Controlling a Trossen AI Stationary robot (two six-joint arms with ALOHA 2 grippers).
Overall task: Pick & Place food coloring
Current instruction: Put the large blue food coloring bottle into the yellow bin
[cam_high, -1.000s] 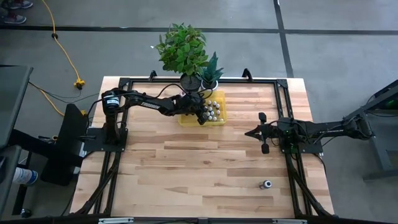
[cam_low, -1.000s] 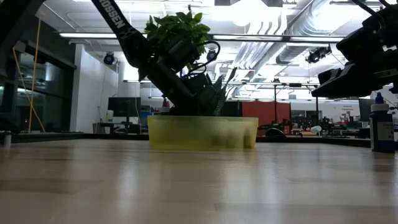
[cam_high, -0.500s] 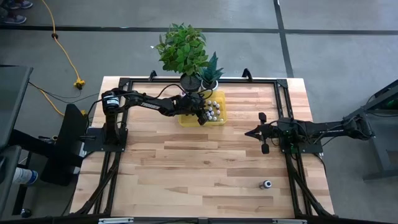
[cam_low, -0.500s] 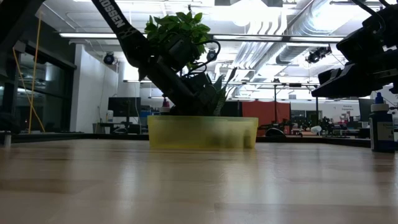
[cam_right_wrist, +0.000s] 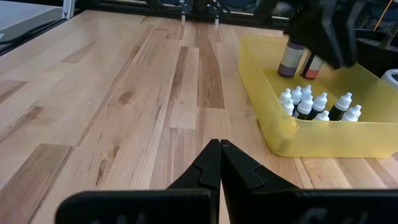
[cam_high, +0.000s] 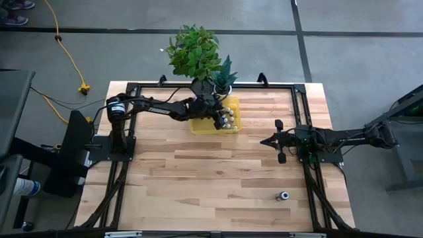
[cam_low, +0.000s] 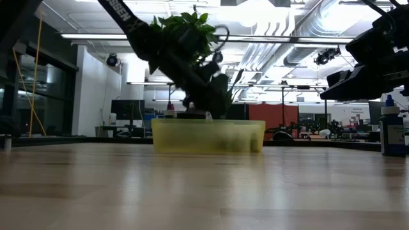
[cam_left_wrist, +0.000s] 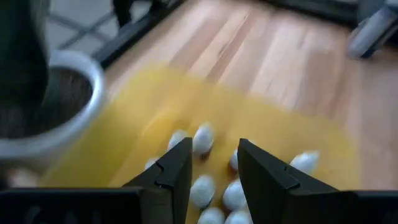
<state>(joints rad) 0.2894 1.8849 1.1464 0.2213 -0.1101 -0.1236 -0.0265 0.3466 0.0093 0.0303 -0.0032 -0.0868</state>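
Note:
A translucent yellow tray (cam_high: 232, 127) stands at the table's far middle, also in the right wrist view as the tray (cam_right_wrist: 292, 140). In it stand several tiny white-capped food coloring bottles (cam_right_wrist: 314, 104) and two larger ones (cam_right_wrist: 298, 62). My left gripper (cam_left_wrist: 214, 158) hovers open above the caps (cam_left_wrist: 202, 138), over the tray (cam_high: 223, 116). One more bottle (cam_high: 283, 196) stands alone near the table's near right, also in the low view (cam_low: 391, 131). My right gripper (cam_right_wrist: 219, 146) is shut and waits at the right (cam_high: 263, 141).
Two potted plants (cam_high: 198, 53) stand just behind the tray at the far edge; one white pot (cam_left_wrist: 56, 106) is close beside my left gripper. A black frame (cam_high: 132, 89) runs along the table's edges. Bare wood (cam_high: 211, 178) fills the middle and near side.
My left gripper has risen from inside the tray to above its rim and has shifted a little toward the table's far edge. The tray and the bottles have stayed where they were.

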